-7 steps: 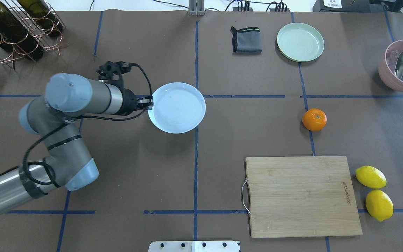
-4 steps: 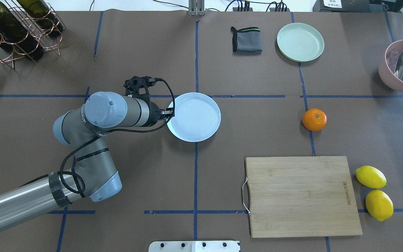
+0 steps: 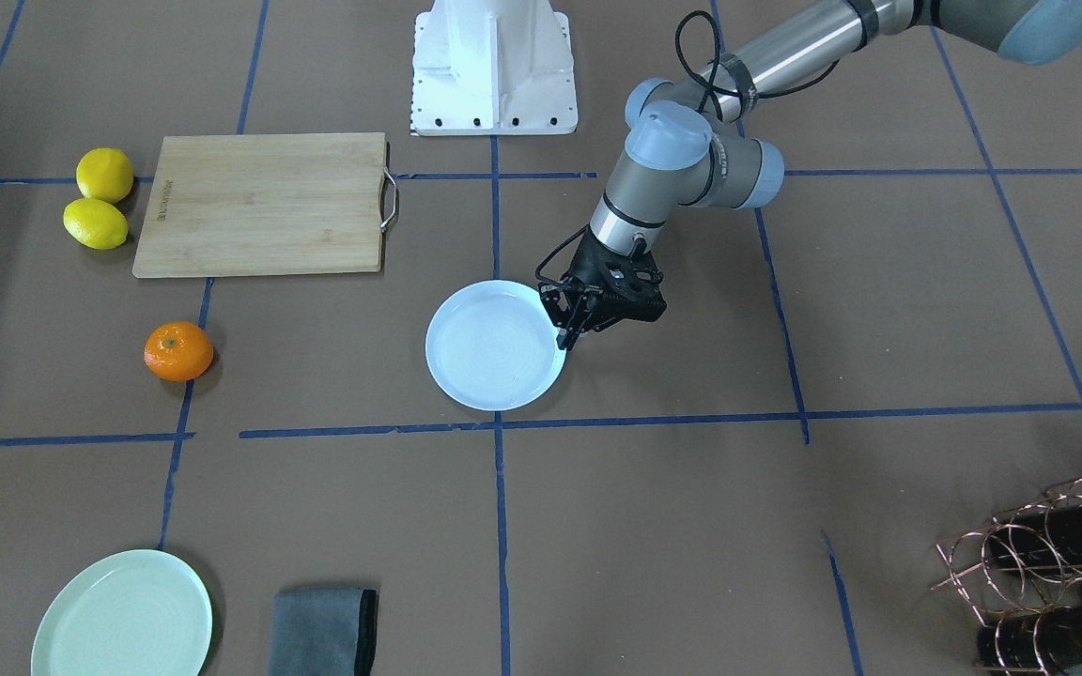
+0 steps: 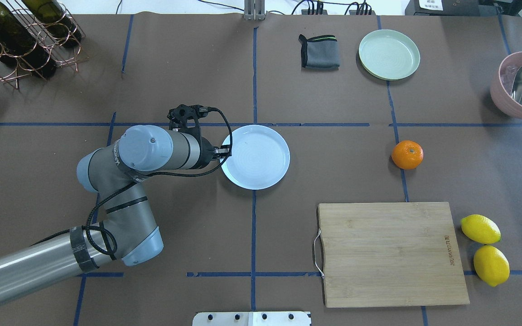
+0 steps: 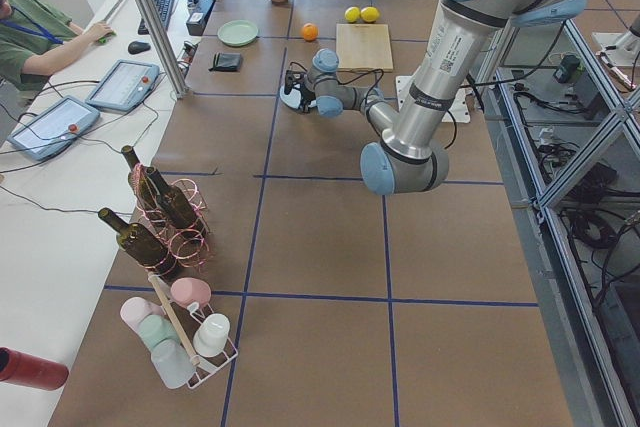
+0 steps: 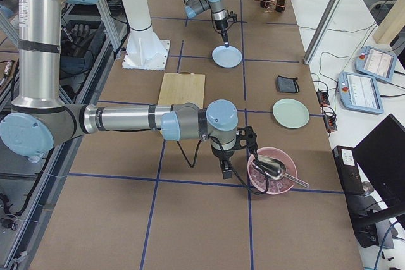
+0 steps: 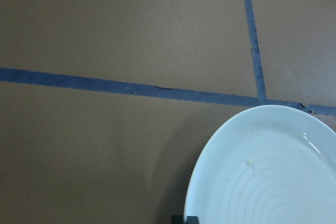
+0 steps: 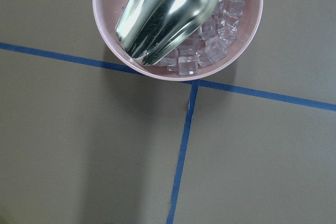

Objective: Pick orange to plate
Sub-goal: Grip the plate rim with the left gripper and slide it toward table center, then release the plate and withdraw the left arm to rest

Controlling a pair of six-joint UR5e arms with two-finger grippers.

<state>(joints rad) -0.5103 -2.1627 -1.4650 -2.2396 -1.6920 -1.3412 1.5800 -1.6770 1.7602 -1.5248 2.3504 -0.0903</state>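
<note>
The orange (image 4: 407, 154) (image 3: 178, 351) lies alone on the brown table, well to the right of the white plate (image 4: 256, 157) (image 3: 494, 345). My left gripper (image 4: 224, 151) (image 3: 565, 340) is shut on the plate's left rim, wrist lying low over the table. The left wrist view shows the plate (image 7: 273, 182) at lower right, with only a dark sliver of finger at the bottom edge. My right gripper (image 6: 225, 170) shows only in the exterior right view, hanging beside the pink bowl; I cannot tell whether it is open or shut.
A wooden cutting board (image 4: 390, 253) lies in front of the orange, with two lemons (image 4: 480, 228) at its right. At the back are a mint-green plate (image 4: 389, 54), a grey cloth (image 4: 319, 51), a pink bowl (image 4: 503, 97) holding ice and a scoop, and a bottle rack (image 4: 16, 36).
My left arm has carried the plate rightward and toward the robot, still across the centre tape line. The orange has stayed where it was.
</note>
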